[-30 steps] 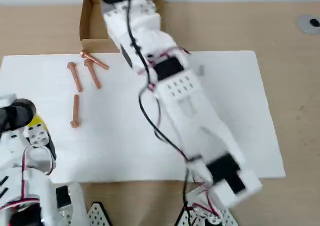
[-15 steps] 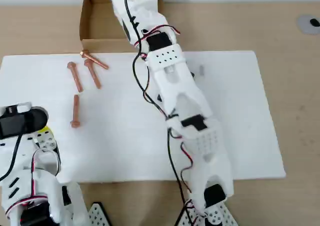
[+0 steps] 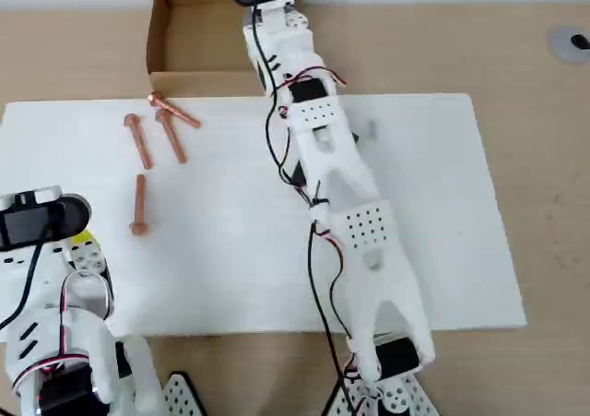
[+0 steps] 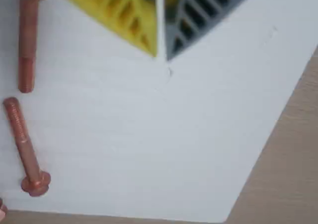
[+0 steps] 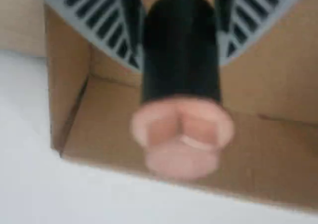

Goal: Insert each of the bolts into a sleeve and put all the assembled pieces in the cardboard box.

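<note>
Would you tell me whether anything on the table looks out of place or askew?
Nothing looks damaged or spilled. Four bolts lie loose at different angles on the white sheet; the two nearest the box form a V, heads close together.

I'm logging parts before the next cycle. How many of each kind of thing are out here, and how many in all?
Loose bolts: 4
Sleeved bolt: 1
Box: 1
White sheet: 1
Total: more than 7, counting the black sleeves partly hidden by the right arm
</note>
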Tool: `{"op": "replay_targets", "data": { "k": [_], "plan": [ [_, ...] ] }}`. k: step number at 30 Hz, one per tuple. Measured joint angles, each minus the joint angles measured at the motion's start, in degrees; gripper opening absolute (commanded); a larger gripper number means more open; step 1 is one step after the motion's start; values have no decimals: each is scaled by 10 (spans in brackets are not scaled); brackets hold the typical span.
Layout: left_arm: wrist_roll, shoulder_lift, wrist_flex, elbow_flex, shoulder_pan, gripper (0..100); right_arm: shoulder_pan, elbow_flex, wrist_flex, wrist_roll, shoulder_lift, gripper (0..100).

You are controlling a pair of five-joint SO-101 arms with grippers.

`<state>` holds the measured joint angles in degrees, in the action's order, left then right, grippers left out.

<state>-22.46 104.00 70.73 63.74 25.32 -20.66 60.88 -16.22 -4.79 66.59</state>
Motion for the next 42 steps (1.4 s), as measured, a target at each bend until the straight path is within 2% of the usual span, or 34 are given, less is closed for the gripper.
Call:
{"op": "replay_targets", "data": {
  "k": [11, 16, 26, 35, 37, 42],
  "plan": [
    [0, 0, 30, 0, 0, 10, 6, 16, -40, 0, 21, 12],
    [-1, 0, 38, 0, 0, 10, 22, 20, -95, 3, 21, 12],
    [-1, 0, 39, -9, 0, 10, 28, 20, -170, 55, 21, 12],
    [-1, 0, 89, -40, 0, 11, 28, 95, -266, 56, 21, 13],
    [-1, 1, 90, -40, 0, 17, 28, 115, -291, 56, 21, 35],
    [-2, 1, 91, -40, 0, 101, 27, 169, -370, 76, 21, 184]
  ]
}}
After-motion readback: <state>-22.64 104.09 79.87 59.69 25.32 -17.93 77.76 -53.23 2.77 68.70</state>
